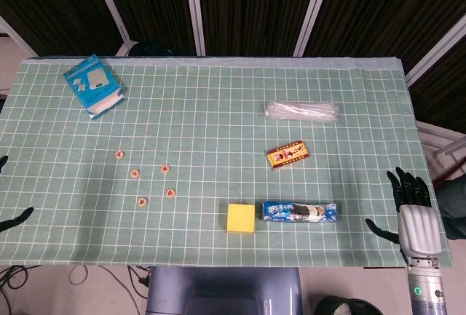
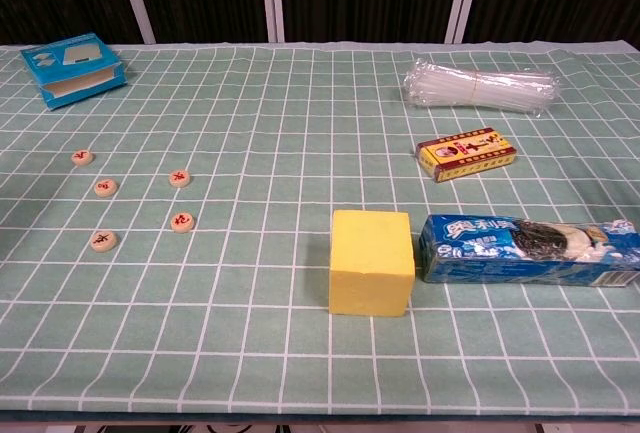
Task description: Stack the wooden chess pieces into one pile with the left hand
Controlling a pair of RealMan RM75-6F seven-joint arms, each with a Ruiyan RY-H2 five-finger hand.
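Several round wooden chess pieces with red characters lie flat and apart on the green checked cloth at the left: one (image 1: pixel 119 155), another (image 1: pixel 135 173), a third (image 1: pixel 165 169), and more below them (image 1: pixel 170 193). The chest view shows the same pieces (image 2: pixel 105 187) scattered, none stacked. Only dark fingertips of my left hand (image 1: pixel 13 220) show at the left edge of the head view, well left of the pieces, spread and holding nothing. My right hand (image 1: pixel 416 217) hangs still above the table's right edge, fingers apart and empty. Neither hand appears in the chest view.
A yellow block (image 1: pixel 241 217) and a blue snack pack (image 1: pixel 299 212) lie near the front. A small red-yellow box (image 1: pixel 288 155) and a clear plastic bundle (image 1: pixel 302 111) sit further back on the right. A blue box (image 1: pixel 93 84) lies at the back left.
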